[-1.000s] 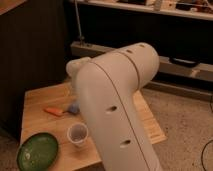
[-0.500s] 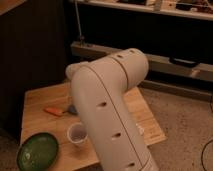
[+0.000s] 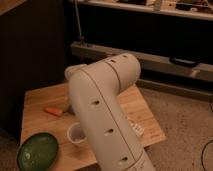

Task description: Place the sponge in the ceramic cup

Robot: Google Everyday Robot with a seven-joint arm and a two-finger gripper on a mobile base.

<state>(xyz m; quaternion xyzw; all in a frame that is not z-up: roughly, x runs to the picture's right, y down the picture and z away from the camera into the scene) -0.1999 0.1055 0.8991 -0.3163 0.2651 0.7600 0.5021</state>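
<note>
Gripper isn't visible: the big white arm [image 3: 102, 115] fills the middle of the view, and the gripper is presumably somewhere behind it, over the left part of the worktop [image 3: 42, 95]. Can't tell whether the jaws are wide, narrow or holding anything.

Sponge: not clearly visible. A small dull patch [image 3: 65, 107] just right of the carrot [image 3: 53, 111], at the arm's edge, may be its corner. Low confidence. Cup [image 3: 74, 134] stands upright near the front of the worktop, its right side covered by the arm. The part of its inside that shows looks pale, no blue. The green bowl [image 3: 38, 151] sits just beside it, front left.

Risks as I read them:
- Occlusion. The arm hides both the jaws and the likely sponge spot, so any grasp or drop here goes unchecked from this view.
- Wrong pick. If that patch is the sponge, the carrot is right against it, so the jaws could catch the carrot or both.
- Cup knock. The cup looks light and sits close to the arm, so a sweep could tip it or push it toward the edge.
- Missed drop. The bowl is close, so an off-centre release lands there or on the wood.
- Rim hang-up. A flat sponge coming down level may bridge the cup mouth instead of dropping in.
</note>
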